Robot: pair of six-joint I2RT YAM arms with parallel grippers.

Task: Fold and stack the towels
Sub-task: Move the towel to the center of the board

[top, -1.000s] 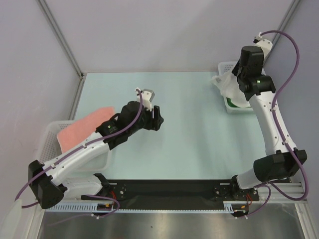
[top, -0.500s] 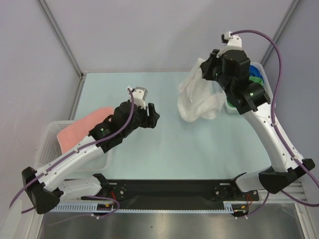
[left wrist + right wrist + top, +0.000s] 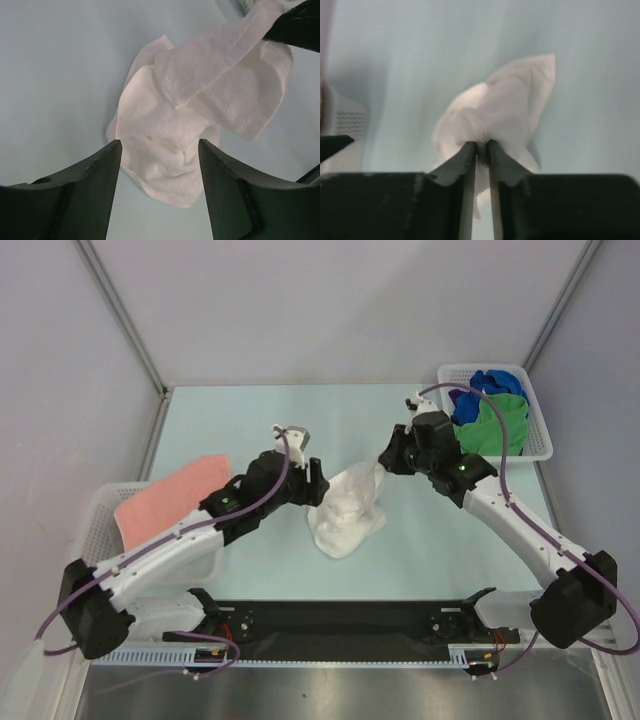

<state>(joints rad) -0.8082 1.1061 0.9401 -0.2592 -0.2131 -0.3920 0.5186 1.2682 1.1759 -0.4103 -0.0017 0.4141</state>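
A white towel (image 3: 346, 512) lies crumpled on the table's middle, its upper end lifted toward the right. My right gripper (image 3: 386, 460) is shut on that lifted end, the cloth pinched between its narrow jaws (image 3: 482, 145) with the white towel (image 3: 505, 102) bunched just past them. My left gripper (image 3: 314, 484) hovers open just left of the heap; the white towel (image 3: 200, 115) shows between and beyond its spread fingers (image 3: 159, 144), nothing held. A salmon pink towel (image 3: 170, 495) lies over the left basket. Blue (image 3: 495, 380) and green (image 3: 492, 426) towels sit in the right basket.
A white lattice basket (image 3: 98, 518) stands at the table's left edge and another (image 3: 541, 436) at the back right corner. Grey walls close in the back and sides. The arms' bases sit on a black rail at the near edge.
My right arm swung the white towel from the right basket to the table's middle and lowered it into a heap. My left gripper shifted slightly down.
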